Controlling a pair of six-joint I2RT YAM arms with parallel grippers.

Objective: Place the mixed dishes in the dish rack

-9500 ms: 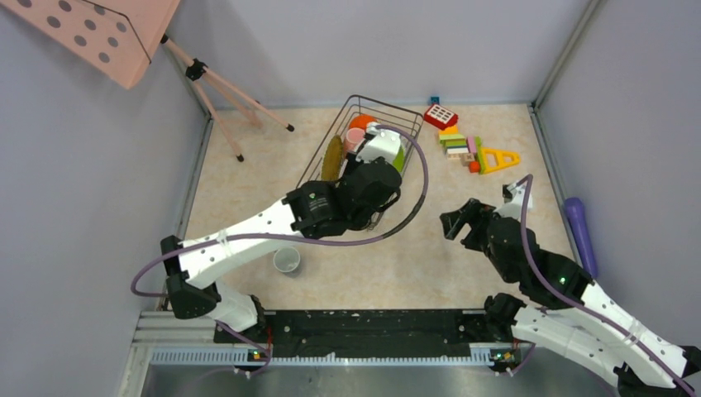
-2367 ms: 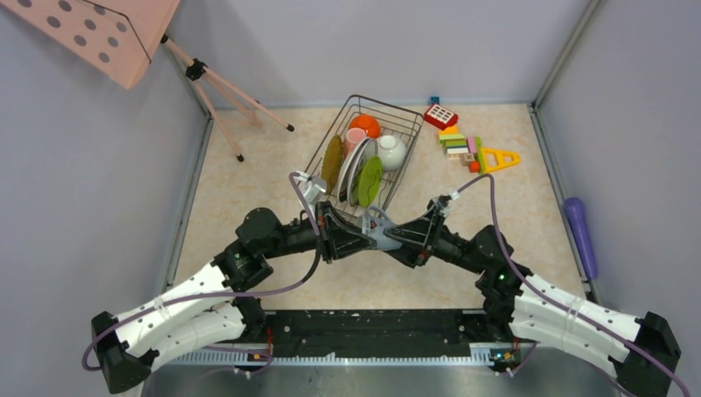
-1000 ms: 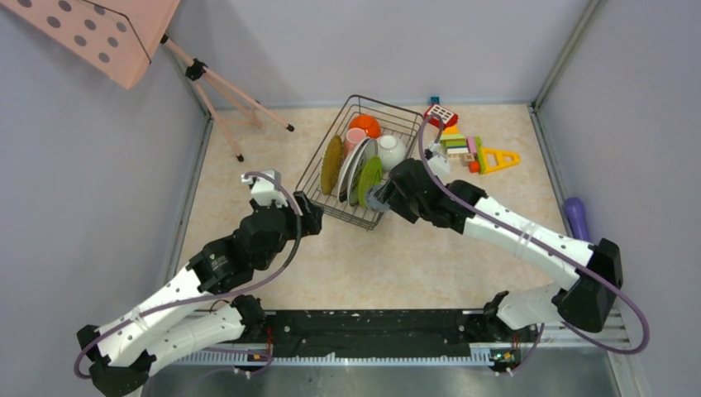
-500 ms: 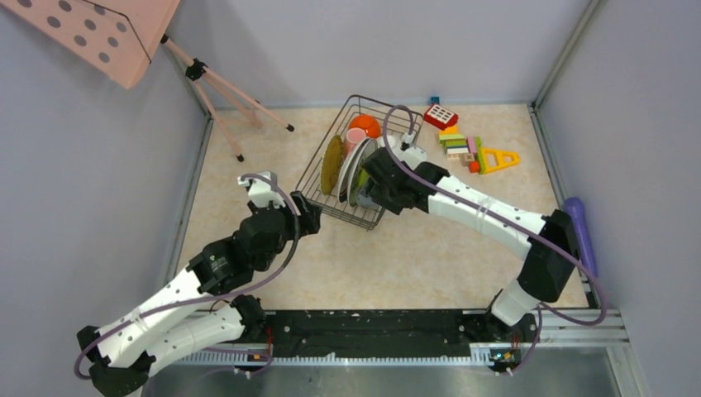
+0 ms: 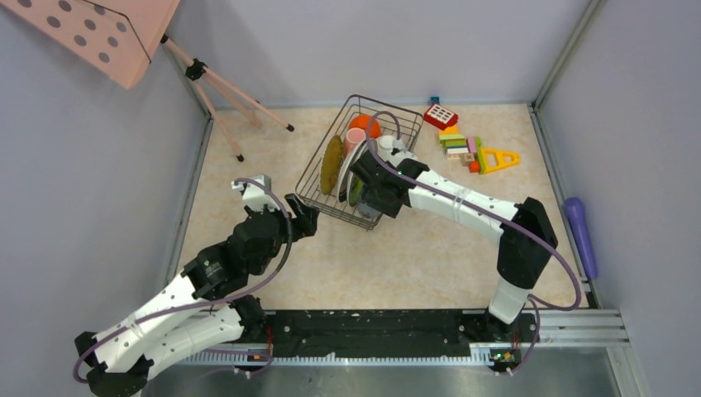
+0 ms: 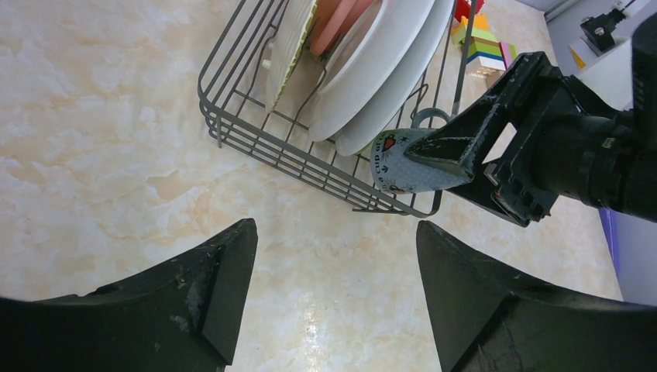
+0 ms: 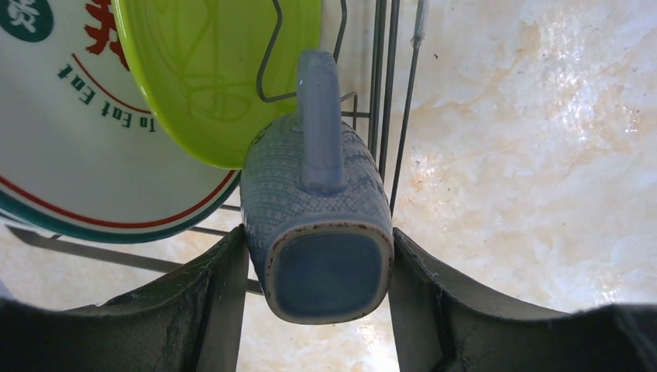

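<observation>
Two end effectors in view, one loaded. Right end effector [image 7: 319, 236] is clamped on a blue-grey mug [image 7: 314, 178]: fingers [image 7: 221, 298] press its two sides near the base, base toward the wrist camera, handle on top in that view. We see the mug roughly on its side at the near right corner of the rack [image 6: 232, 128], mouth end toward the lime plate [image 7: 209, 77]. It overlaps the corner wires in both wrist views. We cannot tell whether it rests on them or hangs just above, nor whether it touches the lime plate.

Left end effector [image 6: 335, 232] is spread wide, nothing between its fingers. It hangs over bare bench [image 6: 116, 155] just off the rack's near left side, apart from the wire, pointed at the rack.

Rack load: mat [image 5: 331, 164] on edge at the left, white plate [image 7: 70, 155] with red-green rim next, lime plate to its right, all upright and leaning a bit. Orange bowl [image 5: 361, 122] sits at the far end, pink cup [image 5: 354, 136] just beside it. Right arm covers the rest of the rack's right side.

Blocks [image 5: 463, 145] lie on the bench right of the rack, well apart from it. Tripod [image 5: 223, 91] stands at the far left corner.
</observation>
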